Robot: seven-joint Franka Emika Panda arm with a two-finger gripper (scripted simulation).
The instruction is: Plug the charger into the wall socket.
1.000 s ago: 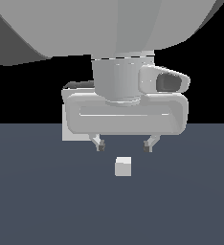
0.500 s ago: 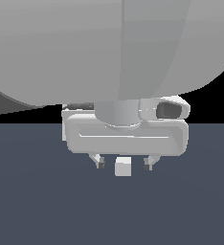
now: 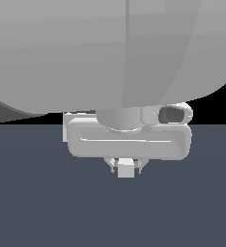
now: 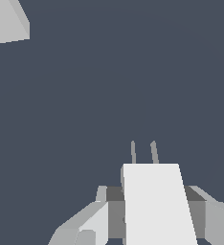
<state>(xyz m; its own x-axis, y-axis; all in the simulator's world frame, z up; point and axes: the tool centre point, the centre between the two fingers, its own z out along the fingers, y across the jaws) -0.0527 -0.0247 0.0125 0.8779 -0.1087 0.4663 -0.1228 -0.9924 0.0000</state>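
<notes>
Gripper: lowered to the dark floor; fingers are seen closed in against both flanks of the charger.
Charger: small pale cube, clamped between the fingers; two thin prongs project from its far face.
Wall socket: pale block seen at a corner of the wrist view and as a sliver behind the hand in the exterior view, well apart from the charger.
Arm: fills the upper exterior view.

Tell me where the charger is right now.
In the exterior view the charger sits low at centre, between the fingers of the gripper, just under the hand's body, on or just above the dark floor.
</notes>
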